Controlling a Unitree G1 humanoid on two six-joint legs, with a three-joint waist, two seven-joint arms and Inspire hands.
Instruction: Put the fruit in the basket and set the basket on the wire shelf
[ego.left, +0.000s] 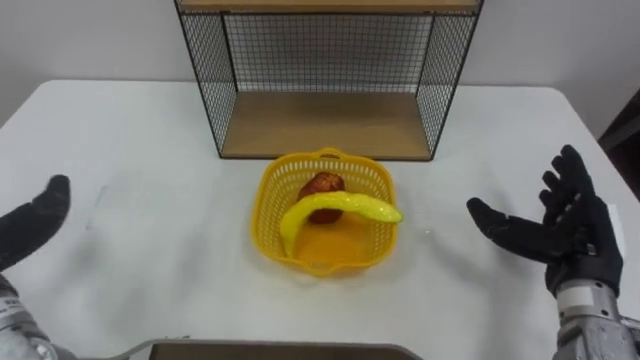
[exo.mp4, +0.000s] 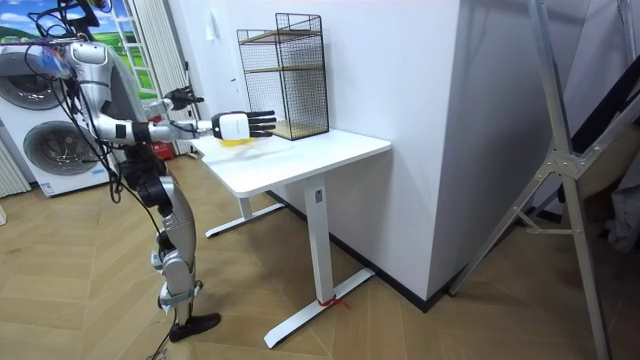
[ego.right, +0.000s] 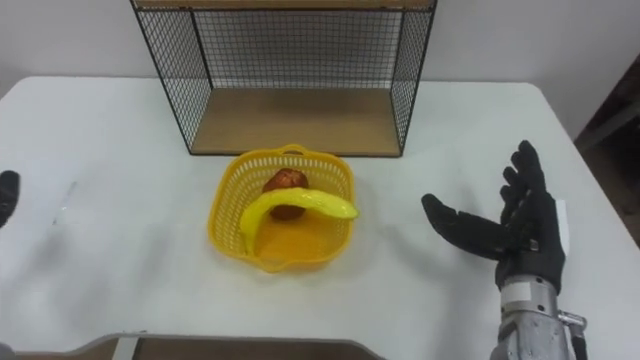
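— Where is the fruit?

— In the yellow basket (ego.left: 268, 212). A banana (ego.left: 345, 206) lies curved across it from the right side to the front left, and a round red fruit (ego.left: 322, 186) sits just behind, touching the banana (I cannot tell what kind of fruit it is).

— And the basket itself?

— On the white table (ego.left: 150, 260), just in front of the wire shelf (ego.left: 325, 125) and apart from it. It stands before the shelf's lower compartment, whose wooden board is bare. The basket is not yet on the shelf.

— Is either hand holding anything?

— No. The right hand (ego.left: 572, 235) hovers above the table to the right of the basket, well apart from it. Its palm is turned inward, the fingers are straight and spread, and the thumb points toward the basket. The left hand (ego.left: 35, 222) comes in at the left edge, much farther from the basket. What shows of it is loose and uncurled, and it grasps nothing.

— How does the robot stand?

— In the room view it is upright at the end of the table on the room view's left, facing the shelf. Both arms reach forward over the tabletop, and the right hand (exo.mp4: 255, 122) is nearer the camera than the left hand (exo.mp4: 185, 97). Washing machines (exo.mp4: 45, 130) stand behind the robot.
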